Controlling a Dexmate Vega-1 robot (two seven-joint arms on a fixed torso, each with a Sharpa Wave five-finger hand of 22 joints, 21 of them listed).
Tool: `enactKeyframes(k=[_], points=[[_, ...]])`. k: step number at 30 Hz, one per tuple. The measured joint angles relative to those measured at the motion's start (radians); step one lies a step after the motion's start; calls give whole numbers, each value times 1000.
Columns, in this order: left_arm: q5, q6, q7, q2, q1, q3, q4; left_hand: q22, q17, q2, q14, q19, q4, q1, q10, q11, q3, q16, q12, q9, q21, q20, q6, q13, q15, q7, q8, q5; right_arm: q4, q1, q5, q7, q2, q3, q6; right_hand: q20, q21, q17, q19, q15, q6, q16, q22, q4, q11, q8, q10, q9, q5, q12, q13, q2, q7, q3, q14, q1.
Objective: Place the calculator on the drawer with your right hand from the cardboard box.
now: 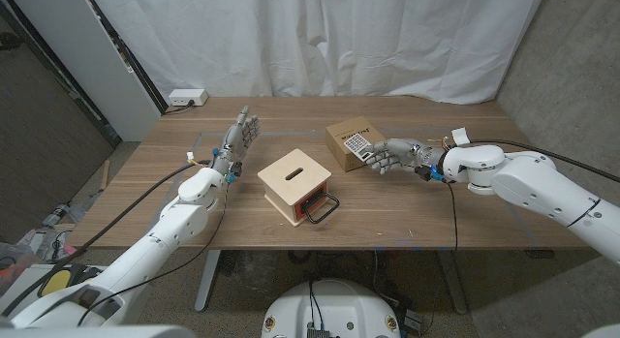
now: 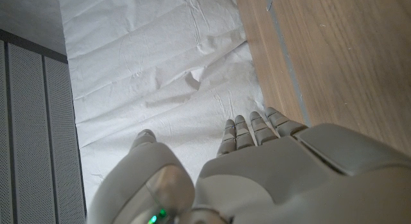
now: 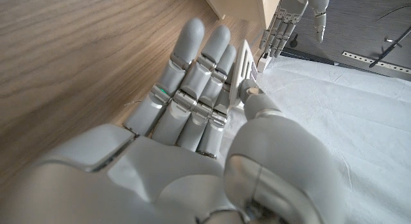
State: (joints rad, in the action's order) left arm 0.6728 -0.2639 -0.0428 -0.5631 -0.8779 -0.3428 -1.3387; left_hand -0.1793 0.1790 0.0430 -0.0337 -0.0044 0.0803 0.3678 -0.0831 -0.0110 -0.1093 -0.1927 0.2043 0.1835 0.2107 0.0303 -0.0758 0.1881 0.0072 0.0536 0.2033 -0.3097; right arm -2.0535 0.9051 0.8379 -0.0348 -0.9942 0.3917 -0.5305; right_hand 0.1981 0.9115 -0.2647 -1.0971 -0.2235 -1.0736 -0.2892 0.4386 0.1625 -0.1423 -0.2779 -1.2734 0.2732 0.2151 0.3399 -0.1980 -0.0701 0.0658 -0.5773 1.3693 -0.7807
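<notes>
A small brown cardboard box (image 1: pixel 341 137) stands right of the table's middle. The calculator (image 1: pixel 356 144), white with dark keys, is at the box's right front edge. My right hand (image 1: pixel 392 156) reaches in from the right and pinches it between thumb and fingers. In the right wrist view the calculator (image 3: pixel 247 65) shows edge-on in that grip. The drawer (image 1: pixel 295 186), a light wooden box with a top slot and a black handle, stands left of the cardboard box. My left hand (image 1: pixel 240 135) is raised left of the drawer, fingers apart and holding nothing.
A white power strip (image 1: pixel 186 98) lies at the table's back left corner. A white curtain (image 1: pixel 339 38) hangs behind the table. A black cable (image 1: pixel 452 207) runs from my right wrist across the table's front edge.
</notes>
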Motion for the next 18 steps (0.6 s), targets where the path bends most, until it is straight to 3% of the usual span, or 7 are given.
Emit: enactKeyframes(k=[18], points=[[3, -38, -3, -6, -21, 19, -13, 0, 0, 0, -10, 5, 1, 0, -11, 0, 1, 0, 0, 0, 0, 5, 0, 0, 0, 0, 0, 8, -28, -50, 16, -26, -18, 30, -76, -3, 15, 5, 3, -1, -3, -8, 9, 0, 5, 0, -5, 8, 9, 0, 0, 0, -4, -9, 8, 0]])
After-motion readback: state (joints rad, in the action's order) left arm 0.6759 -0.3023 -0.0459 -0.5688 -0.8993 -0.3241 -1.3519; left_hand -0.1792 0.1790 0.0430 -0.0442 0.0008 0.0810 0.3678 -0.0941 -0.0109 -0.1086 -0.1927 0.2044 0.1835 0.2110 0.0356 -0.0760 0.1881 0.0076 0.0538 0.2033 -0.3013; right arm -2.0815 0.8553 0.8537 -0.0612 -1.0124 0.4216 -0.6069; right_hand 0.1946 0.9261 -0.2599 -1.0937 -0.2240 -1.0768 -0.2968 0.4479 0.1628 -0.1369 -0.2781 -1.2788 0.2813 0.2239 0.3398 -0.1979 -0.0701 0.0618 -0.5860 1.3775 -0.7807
